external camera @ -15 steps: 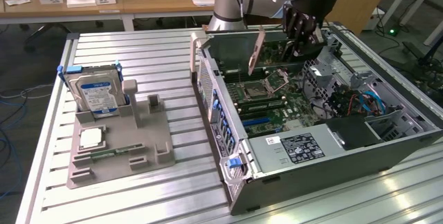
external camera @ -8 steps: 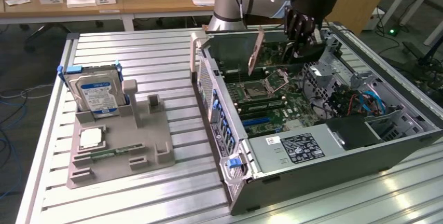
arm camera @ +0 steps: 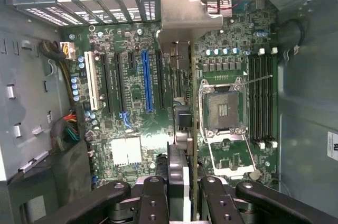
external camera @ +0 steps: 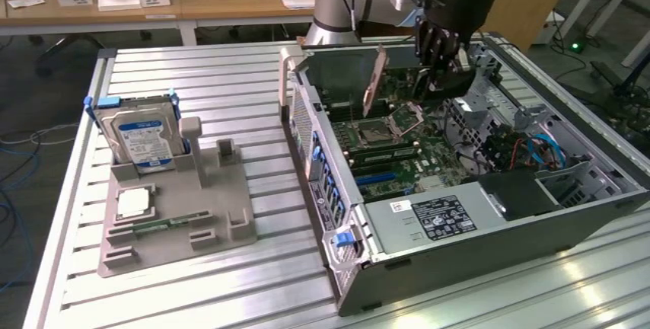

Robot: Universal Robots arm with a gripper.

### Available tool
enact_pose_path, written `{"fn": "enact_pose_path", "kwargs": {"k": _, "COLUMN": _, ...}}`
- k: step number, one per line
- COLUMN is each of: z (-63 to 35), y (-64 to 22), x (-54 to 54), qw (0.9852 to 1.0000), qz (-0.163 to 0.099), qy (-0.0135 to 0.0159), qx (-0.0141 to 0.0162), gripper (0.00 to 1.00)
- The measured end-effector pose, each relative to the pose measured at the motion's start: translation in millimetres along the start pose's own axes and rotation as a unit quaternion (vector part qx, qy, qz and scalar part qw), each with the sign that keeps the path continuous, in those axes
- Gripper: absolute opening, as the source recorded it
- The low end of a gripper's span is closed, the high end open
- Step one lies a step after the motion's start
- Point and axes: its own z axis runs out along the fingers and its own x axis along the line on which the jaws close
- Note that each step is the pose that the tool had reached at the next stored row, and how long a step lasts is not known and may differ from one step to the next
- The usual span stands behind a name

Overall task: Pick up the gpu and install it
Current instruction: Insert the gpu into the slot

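- Clenching the gpu [arm camera: 182, 118] edge-on between its fingers [arm camera: 153, 197], the tool [arm camera: 182, 205] hangs inside the open computer case [external camera: 568, 215].
- The card's metal bracket end lies on the far side from the tool, and the card stands over the motherboard [arm camera: 132, 129], just right of the blue slot [arm camera: 146, 81].
- A black-and-white sticker [external camera: 437, 218] on the power supply carries print too small to read.
- At the exterior view's left, a hard drive [external camera: 142, 140] with an illegible blue label stands upright in a grey holder [external camera: 173, 222] on the surface [external camera: 203, 78].
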Motion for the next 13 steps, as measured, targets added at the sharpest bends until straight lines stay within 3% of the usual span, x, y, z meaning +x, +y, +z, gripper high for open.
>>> {"fn": "enact_pose_path", "kwargs": {"k": 13, "z": 6.0, "y": 4.3, "x": 0.7, "qw": 1.0000, "qz": 0.000, "qy": -0.0008, "qx": -0.0001, "gripper": 0.28}}
